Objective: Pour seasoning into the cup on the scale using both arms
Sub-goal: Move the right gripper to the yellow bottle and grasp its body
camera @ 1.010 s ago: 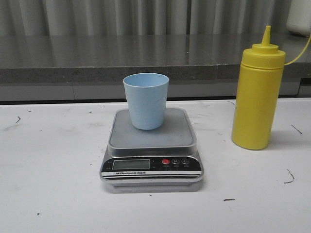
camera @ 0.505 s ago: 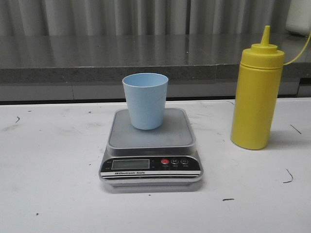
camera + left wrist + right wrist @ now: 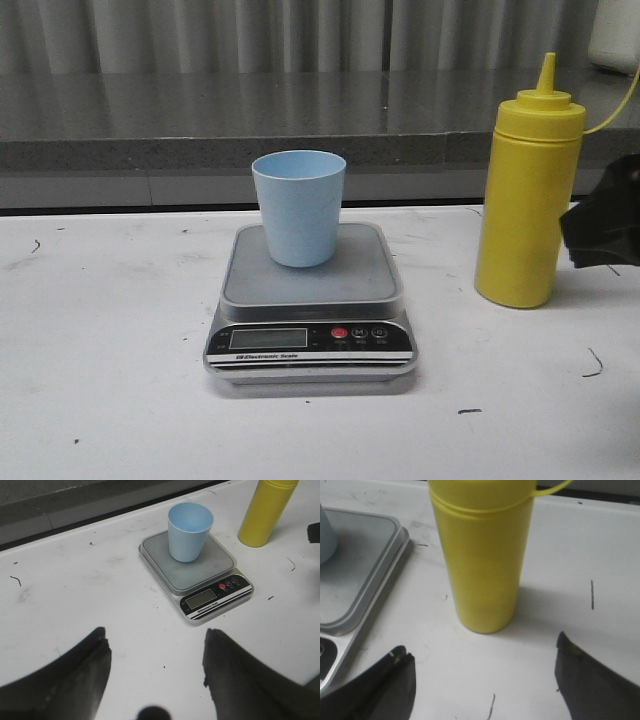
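the matte light-blue cup (image 3: 299, 207), tapered and handleless, stands upright on the scale's (image 3: 311, 300) square grey steel platform. the tall opaque yellow bottle (image 3: 528, 190) with a cone nozzle stands on the scuffed white bench (image 3: 110, 350), to the right of the scale. the right gripper (image 3: 485, 680) faces the bottle, black fingers apart; the left gripper (image 3: 156, 665) likewise has its fingers apart, holding nothing.

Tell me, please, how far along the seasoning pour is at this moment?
Done: the small light-blue plastic cup stands upright on the flat grey digital scale. In hand: the right gripper, fingers spread, faces the tall yellow plastic squeeze bottle, which is upright on the table, ungrasped. The left gripper hangs open, short of the scale. Left: grasping, lifting, pouring.
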Robot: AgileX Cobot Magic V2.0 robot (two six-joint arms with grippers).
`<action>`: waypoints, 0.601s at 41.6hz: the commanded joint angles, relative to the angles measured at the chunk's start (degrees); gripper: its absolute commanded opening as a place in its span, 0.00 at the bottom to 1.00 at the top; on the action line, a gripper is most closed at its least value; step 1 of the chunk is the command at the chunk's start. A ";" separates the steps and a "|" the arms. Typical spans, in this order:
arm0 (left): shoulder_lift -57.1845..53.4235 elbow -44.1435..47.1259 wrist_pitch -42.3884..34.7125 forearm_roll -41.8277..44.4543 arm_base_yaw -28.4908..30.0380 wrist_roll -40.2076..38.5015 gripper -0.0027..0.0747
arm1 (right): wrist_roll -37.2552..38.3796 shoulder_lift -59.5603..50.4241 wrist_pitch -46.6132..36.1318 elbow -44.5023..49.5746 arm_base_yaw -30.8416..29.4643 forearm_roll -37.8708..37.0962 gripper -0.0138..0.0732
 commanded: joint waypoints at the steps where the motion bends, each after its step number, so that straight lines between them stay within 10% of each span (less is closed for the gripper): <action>1: 0.29 -1.52 -4.49 0.05 -0.20 -0.50 0.56 | 1.06 4.41 -14.79 -0.67 0.66 -0.42 0.84; 25: 0.29 -1.52 -4.49 0.05 -0.20 -0.50 0.56 | 1.58 27.71 -43.17 -4.53 0.66 -3.28 0.84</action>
